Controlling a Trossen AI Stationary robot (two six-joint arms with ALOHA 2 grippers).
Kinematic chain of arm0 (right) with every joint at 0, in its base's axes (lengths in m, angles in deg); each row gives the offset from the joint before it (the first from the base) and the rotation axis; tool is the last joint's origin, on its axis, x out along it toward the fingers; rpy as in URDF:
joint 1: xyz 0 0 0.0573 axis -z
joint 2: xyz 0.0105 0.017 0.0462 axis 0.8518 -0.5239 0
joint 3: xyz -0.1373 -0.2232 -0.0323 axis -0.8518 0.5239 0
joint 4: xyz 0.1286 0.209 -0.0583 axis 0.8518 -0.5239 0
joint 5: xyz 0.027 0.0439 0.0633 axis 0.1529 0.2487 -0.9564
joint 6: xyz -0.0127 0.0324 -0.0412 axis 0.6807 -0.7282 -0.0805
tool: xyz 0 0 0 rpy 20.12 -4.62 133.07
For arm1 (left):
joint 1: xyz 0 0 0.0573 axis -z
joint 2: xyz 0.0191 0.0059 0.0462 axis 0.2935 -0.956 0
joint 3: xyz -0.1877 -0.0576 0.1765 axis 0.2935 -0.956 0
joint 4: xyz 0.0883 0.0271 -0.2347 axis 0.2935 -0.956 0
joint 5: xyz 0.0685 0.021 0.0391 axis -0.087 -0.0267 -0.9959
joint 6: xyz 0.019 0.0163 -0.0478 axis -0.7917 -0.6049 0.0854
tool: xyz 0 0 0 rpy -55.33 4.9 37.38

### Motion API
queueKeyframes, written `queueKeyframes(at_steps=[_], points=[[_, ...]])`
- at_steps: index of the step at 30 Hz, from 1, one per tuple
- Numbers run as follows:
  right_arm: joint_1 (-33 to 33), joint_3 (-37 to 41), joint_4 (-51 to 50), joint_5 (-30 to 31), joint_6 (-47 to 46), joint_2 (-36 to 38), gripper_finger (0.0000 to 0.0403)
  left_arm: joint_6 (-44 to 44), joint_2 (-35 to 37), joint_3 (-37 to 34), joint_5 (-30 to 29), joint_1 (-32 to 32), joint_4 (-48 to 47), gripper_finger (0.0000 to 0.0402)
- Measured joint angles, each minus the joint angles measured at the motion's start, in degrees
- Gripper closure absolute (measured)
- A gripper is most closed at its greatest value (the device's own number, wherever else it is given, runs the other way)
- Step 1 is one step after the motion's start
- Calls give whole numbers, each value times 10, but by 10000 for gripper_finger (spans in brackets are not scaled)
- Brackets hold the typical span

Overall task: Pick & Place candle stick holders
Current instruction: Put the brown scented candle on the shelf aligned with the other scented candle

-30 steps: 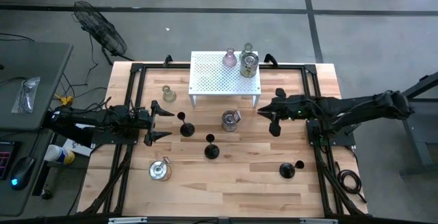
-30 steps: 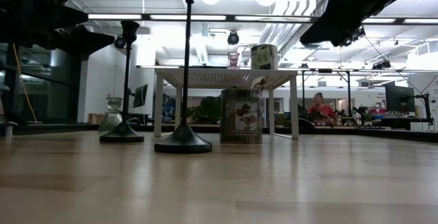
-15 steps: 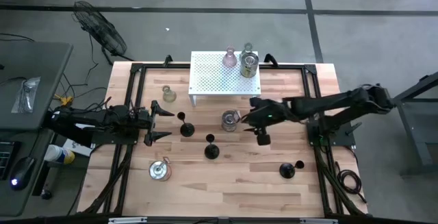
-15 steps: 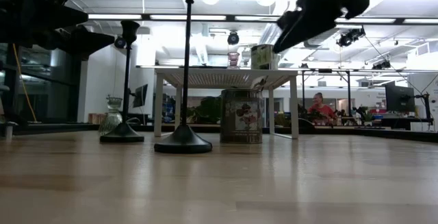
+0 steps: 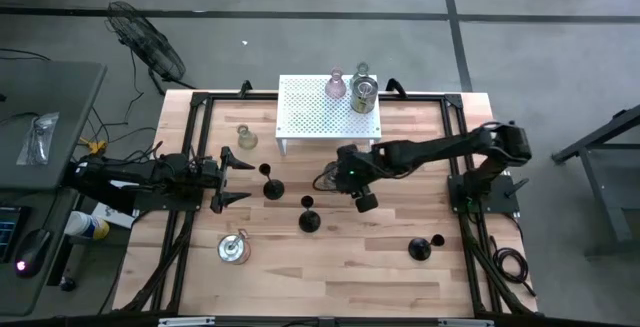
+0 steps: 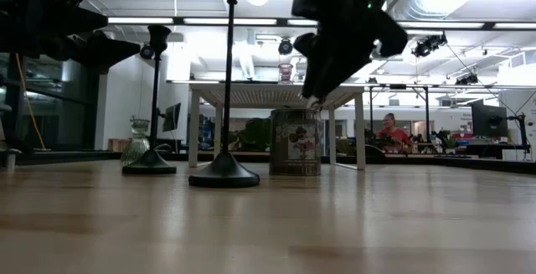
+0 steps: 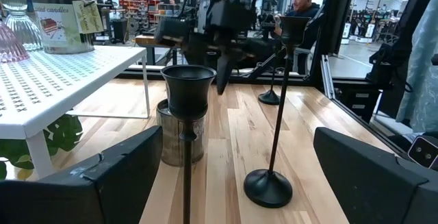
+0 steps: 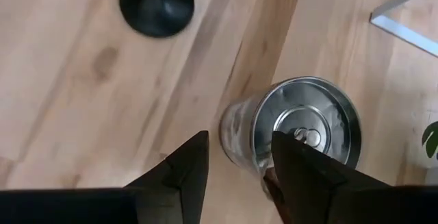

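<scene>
My right claw [image 5: 345, 179], fingers [image 8: 179, 172] apart, hangs over the silvery holder [image 8: 294, 129] at counter [image 5: 330, 267] centre, rack [image 5: 328, 109] at its 12 o'clock. My left claw [image 5: 228, 175], open, waits at 9 o'clock.

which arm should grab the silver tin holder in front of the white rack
Right. Its tool hangs open just above the tin; the left tool waits farther off by a black holder.

Two dark jointed arms [image 5: 440, 150], black angular wedge-shaped jaws.
</scene>
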Motion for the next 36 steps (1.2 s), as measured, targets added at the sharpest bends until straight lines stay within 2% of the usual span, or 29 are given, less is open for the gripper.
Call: queueKeyframes(at_steps=[3, 12, 23, 36], points=[[0, -12, -15, 27, 15, -21, 251, 0, 0, 0, 0, 0, 0, 29], [6, -18, -50, 54, 58, -41, 251, 0, 0, 0, 0, 0, 0, 29], [14, -20, -54, 48, 122, -65, 253, 0, 0, 0, 0, 0, 0, 29], [15, -21, -57, 53, 170, -86, 310, 0, 0, 0, 0, 0, 0, 29]])
